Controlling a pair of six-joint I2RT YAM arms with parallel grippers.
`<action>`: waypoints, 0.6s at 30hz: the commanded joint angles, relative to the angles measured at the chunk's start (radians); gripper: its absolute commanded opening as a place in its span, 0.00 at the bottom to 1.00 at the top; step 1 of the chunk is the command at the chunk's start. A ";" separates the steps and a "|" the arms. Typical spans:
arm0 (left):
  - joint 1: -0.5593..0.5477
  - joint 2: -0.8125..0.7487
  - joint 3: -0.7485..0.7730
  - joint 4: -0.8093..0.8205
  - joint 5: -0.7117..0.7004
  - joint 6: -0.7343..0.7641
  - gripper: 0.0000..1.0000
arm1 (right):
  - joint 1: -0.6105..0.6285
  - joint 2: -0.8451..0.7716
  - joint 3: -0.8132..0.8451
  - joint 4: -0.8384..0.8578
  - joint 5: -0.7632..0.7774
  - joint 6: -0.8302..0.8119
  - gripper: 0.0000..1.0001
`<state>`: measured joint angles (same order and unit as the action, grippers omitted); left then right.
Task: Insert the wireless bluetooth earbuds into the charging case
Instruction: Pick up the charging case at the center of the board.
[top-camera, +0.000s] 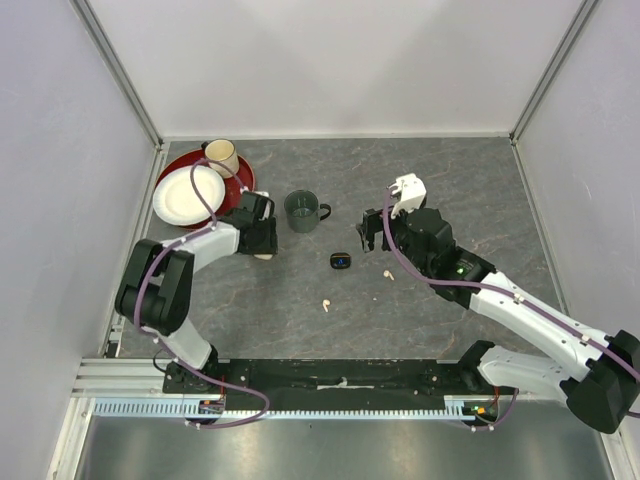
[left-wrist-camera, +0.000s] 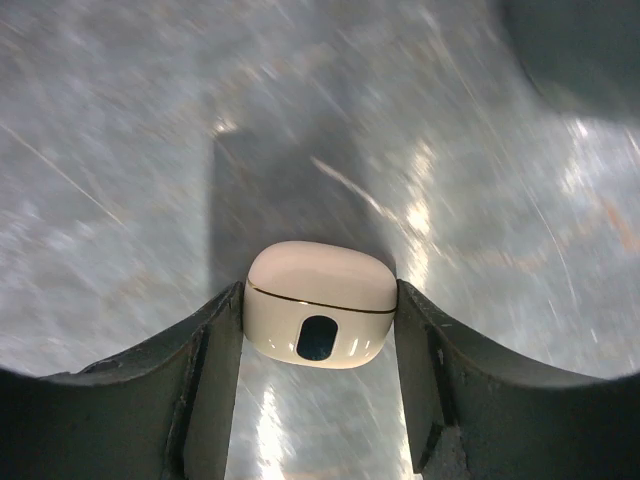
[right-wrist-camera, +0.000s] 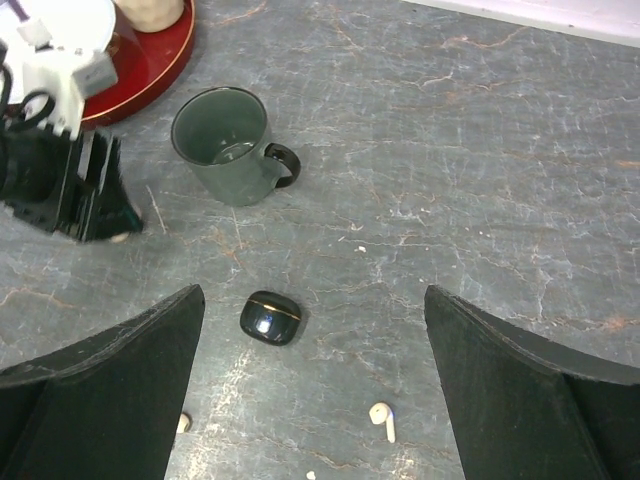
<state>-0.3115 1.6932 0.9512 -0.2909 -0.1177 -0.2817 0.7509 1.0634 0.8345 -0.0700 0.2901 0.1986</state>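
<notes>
1. Cream plastic filled my left pincer (left-wrist-camera: 320, 310): it was clenched on the cream charging case (left-wrist-camera: 318, 295), one finger pressed to each side, lid seemingly shut, between seven and eight o'clock of the green mug (top-camera: 303, 210) in the top view.
2. I judged the step in hand to be readying that case for loading, so the grip should sit low on the body, leaving the lid free to swing.
3. One cream earbud (top-camera: 325, 304) lay at seven o'clock of the black case (top-camera: 341, 261); a second earbud (top-camera: 388, 273) lay near four o'clock of it. No black earbuds showed.
4. My right pincer (top-camera: 372, 232) hung released, jaws wide apart, between one and two o'clock of the black case. I reckoned it should descend straight over the second earbud's stem and pinch gently, since so small a thing could skid away.
</notes>
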 joint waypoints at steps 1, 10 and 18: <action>-0.107 -0.125 -0.072 -0.013 0.070 0.027 0.40 | -0.018 -0.025 0.048 -0.005 0.044 0.025 0.98; -0.231 -0.178 -0.094 -0.068 0.147 -0.016 0.44 | -0.030 -0.045 0.040 -0.033 0.063 0.039 0.98; -0.337 -0.110 -0.071 -0.074 0.147 -0.037 0.47 | -0.035 -0.042 0.051 -0.043 0.067 0.053 0.98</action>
<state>-0.5972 1.5520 0.8600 -0.3599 0.0063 -0.2913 0.7216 1.0351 0.8349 -0.1135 0.3382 0.2340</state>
